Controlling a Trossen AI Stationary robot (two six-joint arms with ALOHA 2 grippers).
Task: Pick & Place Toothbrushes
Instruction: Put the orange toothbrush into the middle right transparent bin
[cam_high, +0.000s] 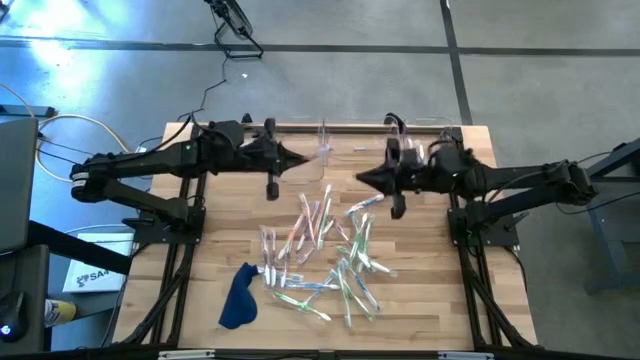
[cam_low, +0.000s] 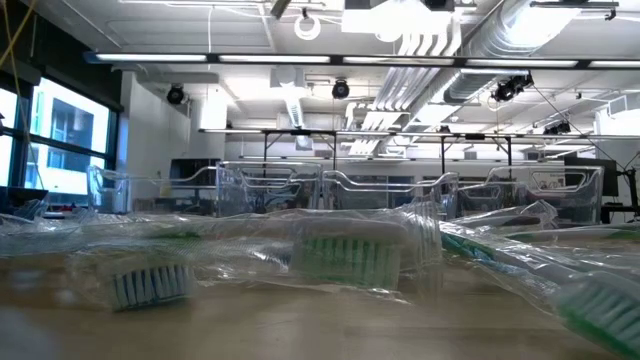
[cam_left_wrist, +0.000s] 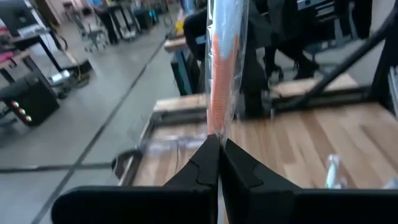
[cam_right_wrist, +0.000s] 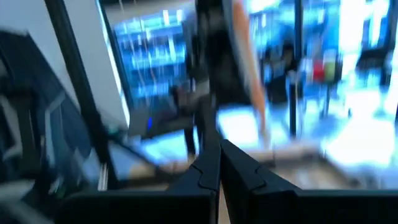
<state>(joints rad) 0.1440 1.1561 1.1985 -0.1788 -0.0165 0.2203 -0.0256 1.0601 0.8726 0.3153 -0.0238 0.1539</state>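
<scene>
Many toothbrushes (cam_high: 325, 250) in clear wrappers lie piled on the wooden table (cam_high: 430, 300); the low view shows them close up (cam_low: 345, 255). My left gripper (cam_high: 303, 160) (cam_left_wrist: 219, 140), raised over the table's far left, is shut on one pink-orange toothbrush (cam_left_wrist: 224, 68) (cam_high: 323, 145). Facing it from the right, my right gripper (cam_high: 360, 178) (cam_right_wrist: 219, 146) is shut, and nothing shows between its fingers. My left gripper pinches the lower end of the toothbrush's wrapper (cam_left_wrist: 217, 127) between its two fingertips. The fingers come in about level from the table's left. The toothbrush rises from the fingertips, roughly upright, and is lifted clear of the table.
Clear plastic bins (cam_high: 425, 135) (cam_low: 270, 190) stand along the table's far edge. A dark blue cloth (cam_high: 238, 297) lies near the front left corner. The two gripper tips are close together above the pile's far end.
</scene>
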